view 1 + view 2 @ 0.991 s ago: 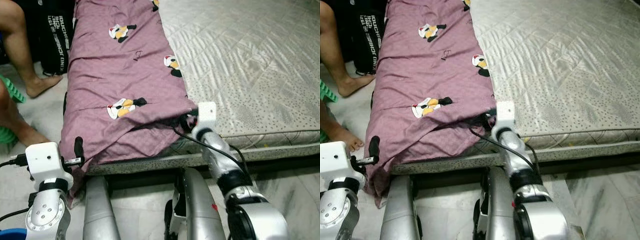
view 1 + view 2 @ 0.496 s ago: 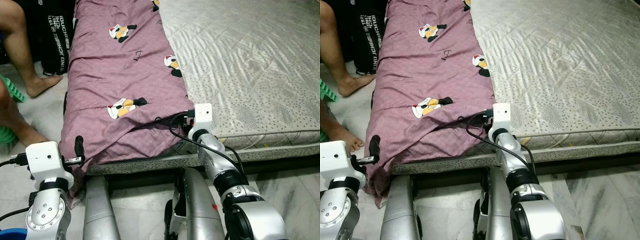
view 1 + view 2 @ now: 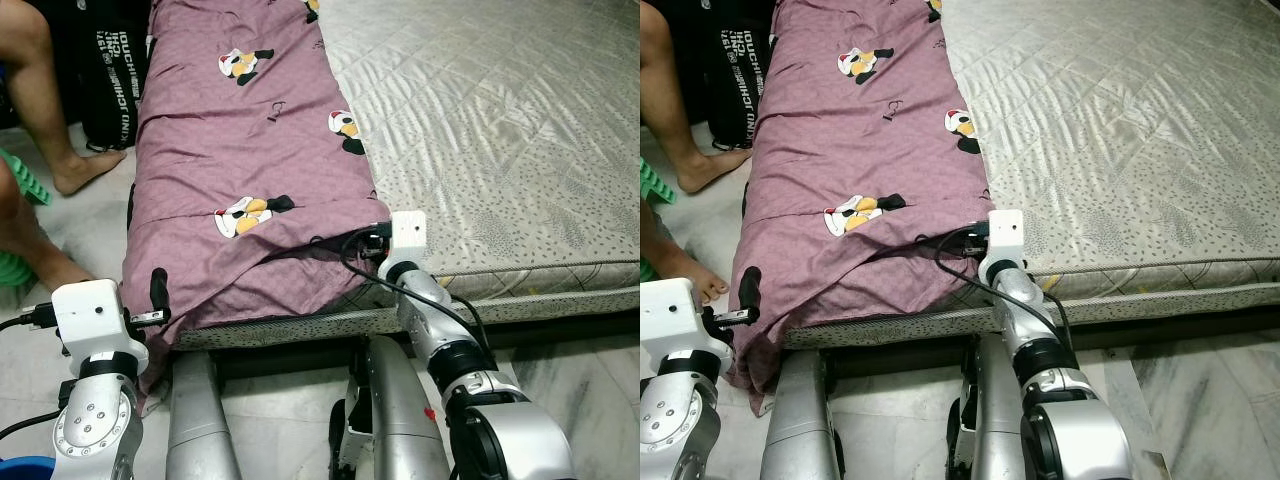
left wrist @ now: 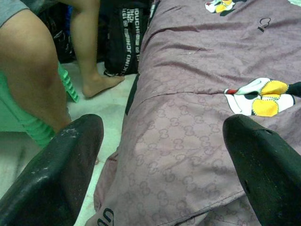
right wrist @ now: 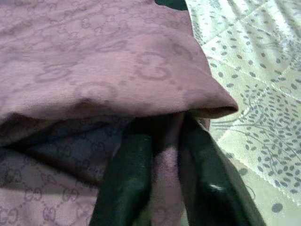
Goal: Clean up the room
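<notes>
Right gripper pinched on the mauve bedsheet at the mattress foot edge; left gripper spread wide, empty, beside the sheet's left corner. Best to pull slowly rightward, keeping fabric taut.

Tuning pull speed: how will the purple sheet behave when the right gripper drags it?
Probably floppy: the purple sheet folds and drapes over the mattress edge. The right gripper pinches one bunched fold, so it likely stretches first, then slides. Looks light.
</notes>
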Robot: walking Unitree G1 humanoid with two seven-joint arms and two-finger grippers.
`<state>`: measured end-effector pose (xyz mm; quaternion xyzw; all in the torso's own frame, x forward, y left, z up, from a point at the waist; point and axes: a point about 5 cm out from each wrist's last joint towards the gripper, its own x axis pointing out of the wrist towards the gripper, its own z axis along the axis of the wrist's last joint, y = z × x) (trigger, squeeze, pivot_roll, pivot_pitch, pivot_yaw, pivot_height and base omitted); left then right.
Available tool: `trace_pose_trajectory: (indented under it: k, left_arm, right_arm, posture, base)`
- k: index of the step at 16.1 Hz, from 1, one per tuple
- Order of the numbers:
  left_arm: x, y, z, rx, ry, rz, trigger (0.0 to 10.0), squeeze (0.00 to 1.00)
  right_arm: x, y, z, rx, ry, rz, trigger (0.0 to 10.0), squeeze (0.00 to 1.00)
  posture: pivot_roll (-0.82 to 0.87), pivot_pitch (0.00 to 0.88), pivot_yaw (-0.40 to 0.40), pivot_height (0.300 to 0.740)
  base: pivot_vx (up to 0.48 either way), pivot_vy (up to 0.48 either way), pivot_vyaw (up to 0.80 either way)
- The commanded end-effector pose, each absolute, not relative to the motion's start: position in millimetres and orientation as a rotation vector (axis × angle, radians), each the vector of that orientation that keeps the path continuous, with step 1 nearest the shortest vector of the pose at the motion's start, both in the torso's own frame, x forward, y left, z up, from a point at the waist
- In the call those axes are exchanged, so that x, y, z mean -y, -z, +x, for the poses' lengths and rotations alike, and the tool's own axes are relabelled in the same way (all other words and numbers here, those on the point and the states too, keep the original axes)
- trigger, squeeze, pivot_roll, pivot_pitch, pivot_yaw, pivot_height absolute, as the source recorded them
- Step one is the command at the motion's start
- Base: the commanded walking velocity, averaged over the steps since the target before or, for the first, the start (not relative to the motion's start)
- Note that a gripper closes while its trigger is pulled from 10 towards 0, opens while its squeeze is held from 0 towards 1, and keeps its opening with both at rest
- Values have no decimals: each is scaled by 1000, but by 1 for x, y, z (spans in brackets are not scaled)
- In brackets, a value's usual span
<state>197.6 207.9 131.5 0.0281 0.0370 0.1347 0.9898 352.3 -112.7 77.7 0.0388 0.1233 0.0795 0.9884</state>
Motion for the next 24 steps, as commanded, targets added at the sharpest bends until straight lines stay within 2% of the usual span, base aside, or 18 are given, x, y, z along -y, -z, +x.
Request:
trace_pose_trajectory:
  k: [1,8,13,16,18,19,20,21,22,24]
  left_arm:
    - [-207,-128,197,-92,-260,49,10000,0]
    - [-205,-127,201,-85,-249,40,10000,0]
    - [-206,-127,203,-81,-243,45,10000,0]
    - [-208,-126,204,-86,-238,52,10000,0]
    - [-206,-124,207,-98,-222,54,10000,0]
    - [-204,-123,209,-106,-211,56,10000,0]
    - [-203,-122,210,-108,-206,54,10000,0]
    - [-203,-122,210,-113,-201,53,10000,0]
    - [-203,-122,210,-115,-201,53,10000,0]
    - [-203,-120,209,-134,-185,52,10000,0]
  right_arm:
    - [118,-76,352,-268,-137,94,0,0]
    - [145,-70,337,-310,-125,108,0,0]
    - [166,-70,312,-346,-120,94,0,0]
    - [184,-62,283,-482,-169,23,0,0]
    - [195,-48,275,-609,-167,6,0,0]
    - [198,-46,275,-630,-168,-13,1765,0]
    - [199,-45,277,-643,-175,-46,10000,0]
    - [198,-48,281,-636,-175,-42,10000,86]
    - [198,-53,287,-602,-160,-68,10000,1000]
    - [195,-78,303,-452,-141,-120,10000,1000]
  posture:
    - [218,157,-75,524]
    - [195,142,-75,524]
    - [193,134,-74,524]
    - [178,126,-68,524]
    - [169,121,-63,524]
    - [171,119,-62,524]
    - [171,117,-60,524]
    - [174,116,-60,524]
    - [175,117,-60,524]
    - [176,119,-57,524]
  base:
    - [0,0,0]
    - [0,0,0]
    - [0,0,0]
    - [0,0,0]
    - [0,0,0]
    - [0,0,0]
    - [0,0,0]
    - [0,0,0]
    - [0,0,0]
    - [0,0,0]
